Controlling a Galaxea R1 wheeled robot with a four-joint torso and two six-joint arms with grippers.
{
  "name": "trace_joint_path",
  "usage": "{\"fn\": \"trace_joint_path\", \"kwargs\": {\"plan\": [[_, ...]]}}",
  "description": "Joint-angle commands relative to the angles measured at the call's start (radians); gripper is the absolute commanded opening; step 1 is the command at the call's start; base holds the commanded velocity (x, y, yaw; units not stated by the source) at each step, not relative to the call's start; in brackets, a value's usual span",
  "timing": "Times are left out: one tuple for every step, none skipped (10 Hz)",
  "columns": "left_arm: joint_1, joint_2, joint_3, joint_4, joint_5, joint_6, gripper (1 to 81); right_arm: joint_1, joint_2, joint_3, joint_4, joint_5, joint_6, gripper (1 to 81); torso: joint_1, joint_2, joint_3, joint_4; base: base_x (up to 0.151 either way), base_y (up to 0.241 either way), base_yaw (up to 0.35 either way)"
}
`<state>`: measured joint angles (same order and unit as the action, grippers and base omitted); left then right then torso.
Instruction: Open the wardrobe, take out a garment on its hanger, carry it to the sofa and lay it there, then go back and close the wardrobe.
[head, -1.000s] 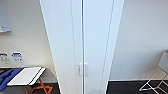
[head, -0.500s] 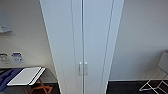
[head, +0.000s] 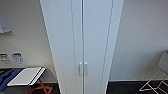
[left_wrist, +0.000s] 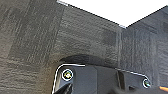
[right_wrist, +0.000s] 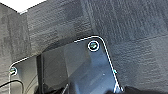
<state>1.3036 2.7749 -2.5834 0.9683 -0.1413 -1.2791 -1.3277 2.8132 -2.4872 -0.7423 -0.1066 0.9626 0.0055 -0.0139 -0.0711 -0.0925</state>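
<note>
**A:** Head view status?

**B:** I'm parked square in front of the wardrobe (head: 82, 45). Both doors are shut and the seam runs straight down the middle. The pair of handles (head: 83, 68) sits low on the doors, one on each side of the seam. It's closed, so I can't see what's in it.

**A:** Anything around it?

**B:** Lower left, a white board (head: 26, 76) lies tilted on an orange folding stand (head: 41, 89), with something blue (head: 6, 77) beside it. Two small wall plates (head: 11, 58) are above that. At the right edge is a white wire-frame chair (head: 158, 77) on dark floor.

**A:** Left wrist?

**B:** I see grey carpet tiles (left_wrist: 37, 37) and a white wedge along the far edge, probably the wardrobe base or the wall; I can't say which. The robot's own dark plate is in the foreground. I can't tell the left tool's state.

**A:** Right wrist?

**B:** Same carpet (right_wrist: 130, 30), with a white corner at one edge. Can't tell whether the right tool is spread or pressed together either.

**A:** Change versus a second ago?

**B:** The wardrobe shows the same size and the handles at the same height in the head view. The whole picture has not shifted, so the camera has not moved. The doors are unchanged, shut as before.
</note>
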Motion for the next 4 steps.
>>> {"fn": "trace_joint_path", "kwargs": {"plan": [[0.127, 0.2, -0.256, 0.138, -0.109, 0.089, 81.1, -0.114, 0.139, -0.206, -0.192, 0.11, 0.002, 81.1, 0.0, 0.0, 0.0, 0.0, 0.0, 0.0, 0.0], [0.134, 0.218, -0.277, 0.142, -0.107, 0.09, 81.1, -0.138, 0.146, -0.202, -0.207, 0.11, 0.001, 81.1, 0.0, 0.0, 0.0, 0.0, 0.0, 0.0, 0.0], [0.145, 0.232, -0.278, 0.142, -0.07, 0.093, 81.1, -0.157, 0.157, -0.199, -0.213, 0.11, 0.001, 81.1, 0.0, 0.0, 0.001, 0.0, 0.0, 0.0, 0.0], [0.147, 0.261, -0.278, 0.141, 0.039, 0.09, 81.1, -0.166, 0.166, -0.199, -0.215, 0.108, -0.001, 81.1, -0.001, -0.001, 0.001, 0.0, 0.0, 0.0, 0.0]]}}
